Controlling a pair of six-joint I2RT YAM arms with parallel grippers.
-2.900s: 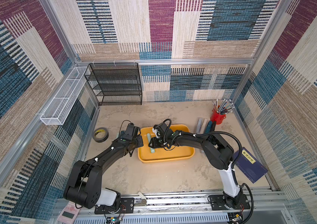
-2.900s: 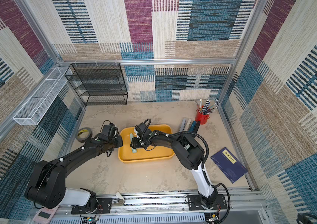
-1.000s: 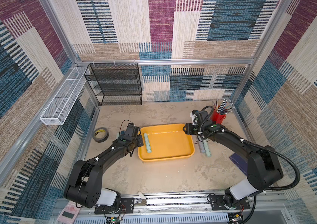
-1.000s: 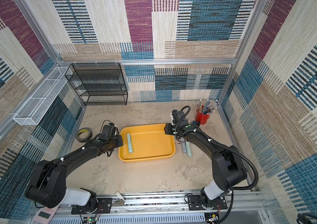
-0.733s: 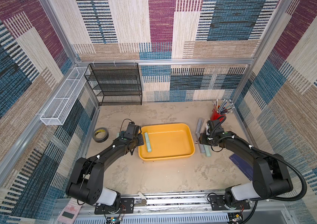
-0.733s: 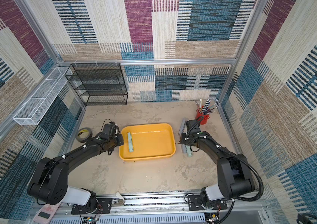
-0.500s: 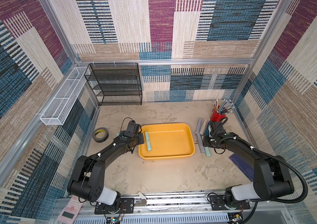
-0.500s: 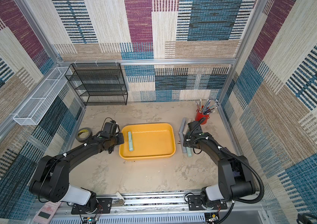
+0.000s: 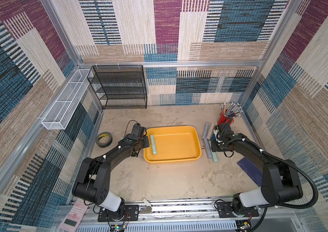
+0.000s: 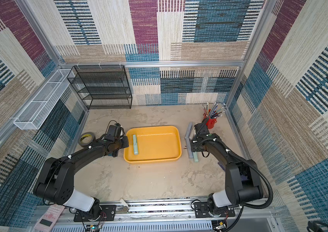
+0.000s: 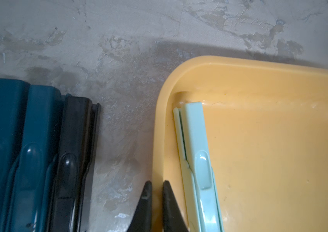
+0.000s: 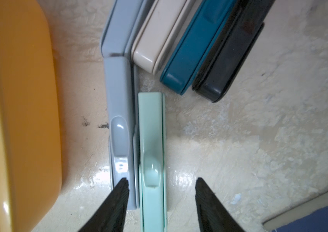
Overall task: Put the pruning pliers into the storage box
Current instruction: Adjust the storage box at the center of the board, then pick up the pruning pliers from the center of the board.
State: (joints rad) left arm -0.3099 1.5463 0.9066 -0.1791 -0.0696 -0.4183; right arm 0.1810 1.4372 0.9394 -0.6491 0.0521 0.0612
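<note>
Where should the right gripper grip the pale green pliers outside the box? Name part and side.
Best mid-body, across the narrow width, straight down from above. The pale green pliers lie flat, with the grey pliers tight against one long side, the other free.

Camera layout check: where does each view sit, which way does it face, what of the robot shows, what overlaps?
Both top views: high over the front rail, facing down toward the back wall; left arm and right arm whole, storage box between them.
Left wrist: on the left arm, facing down past the left gripper, shut on the box's rim, at the green pliers inside.
Right wrist: on the right arm, facing down past the open right gripper at loose pliers on the table.
Shared: all views show the box.
</note>
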